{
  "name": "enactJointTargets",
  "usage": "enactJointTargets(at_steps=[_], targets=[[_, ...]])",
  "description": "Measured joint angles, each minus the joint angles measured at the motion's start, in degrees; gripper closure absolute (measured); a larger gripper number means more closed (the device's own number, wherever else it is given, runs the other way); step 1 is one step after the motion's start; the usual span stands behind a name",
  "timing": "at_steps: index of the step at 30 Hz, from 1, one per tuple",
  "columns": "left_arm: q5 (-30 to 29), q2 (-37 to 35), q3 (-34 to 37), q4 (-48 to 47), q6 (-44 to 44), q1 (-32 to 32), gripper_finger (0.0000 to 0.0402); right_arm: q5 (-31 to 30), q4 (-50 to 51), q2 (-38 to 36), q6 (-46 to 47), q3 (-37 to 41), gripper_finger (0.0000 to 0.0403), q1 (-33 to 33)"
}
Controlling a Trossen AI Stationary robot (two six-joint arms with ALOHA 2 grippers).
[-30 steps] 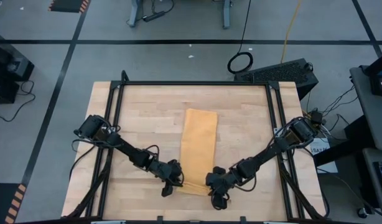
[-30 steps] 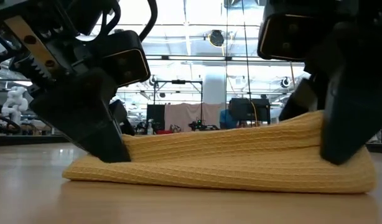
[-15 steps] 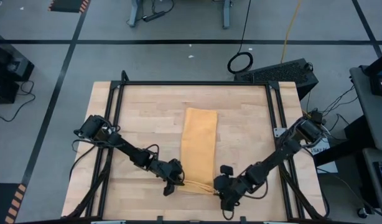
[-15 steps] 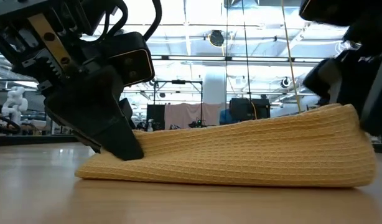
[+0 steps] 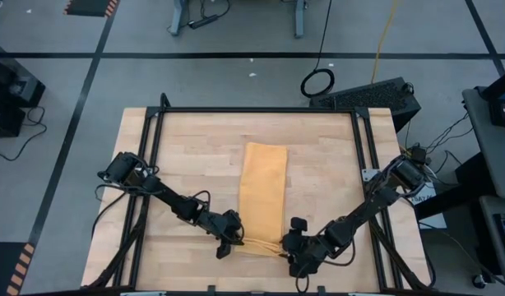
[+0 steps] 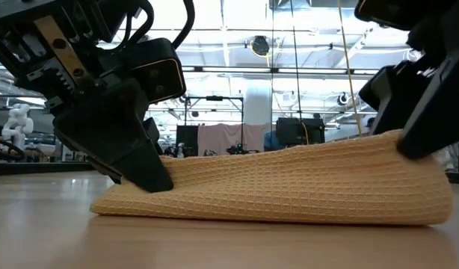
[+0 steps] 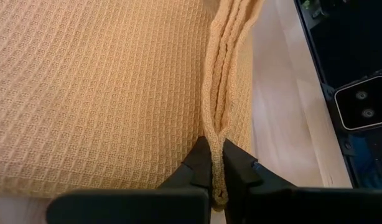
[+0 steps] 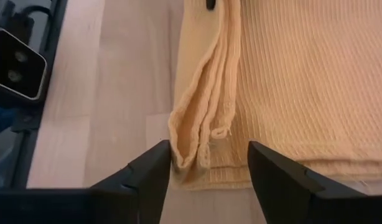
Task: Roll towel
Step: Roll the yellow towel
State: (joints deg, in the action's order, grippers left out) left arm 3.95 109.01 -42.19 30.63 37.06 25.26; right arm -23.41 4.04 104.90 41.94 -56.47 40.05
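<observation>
Towel [image 5: 263,193] is lying folded mid-desk [image 5: 195,148]; left end effector [image 7: 216,171] is clamping its near corner, right end effector [image 8: 208,163] is standing apart around the other. Risk: one-sided pulling may skew the roll.

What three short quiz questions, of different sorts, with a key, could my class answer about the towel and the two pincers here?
1. True or false: the left pincer is shut on the towel's near edge.
2. The right pincer is: A) open at the towel's corner, B) shut on the towel, C) raised high above the table.
3. Fill in: the towel lies folded into a long ____ strip.

Key: 1 true; 2 A; 3 narrow.
</observation>
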Motion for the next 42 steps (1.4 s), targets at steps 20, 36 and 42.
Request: enactJointTargets(at_steps=[20, 36, 42], targets=[[0.33, 0.0, -0.02, 0.17, -1.35, 0.0, 0.0388, 7.56, -2.51, 0.04, -1.04, 0.0, 0.0361, -2.92], [8.3, 0.07, -0.07, 12.62, -3.99, 6.55, 0.0388, 26.41, -13.34, -0.11, -0.68, -0.15, 0.0398, -4.16], [5.24, 0.02, -0.07, 7.63, -4.49, 6.12, 0.0388, 26.94, -8.3, -0.04, -0.84, -0.13, 0.0397, -6.88]])
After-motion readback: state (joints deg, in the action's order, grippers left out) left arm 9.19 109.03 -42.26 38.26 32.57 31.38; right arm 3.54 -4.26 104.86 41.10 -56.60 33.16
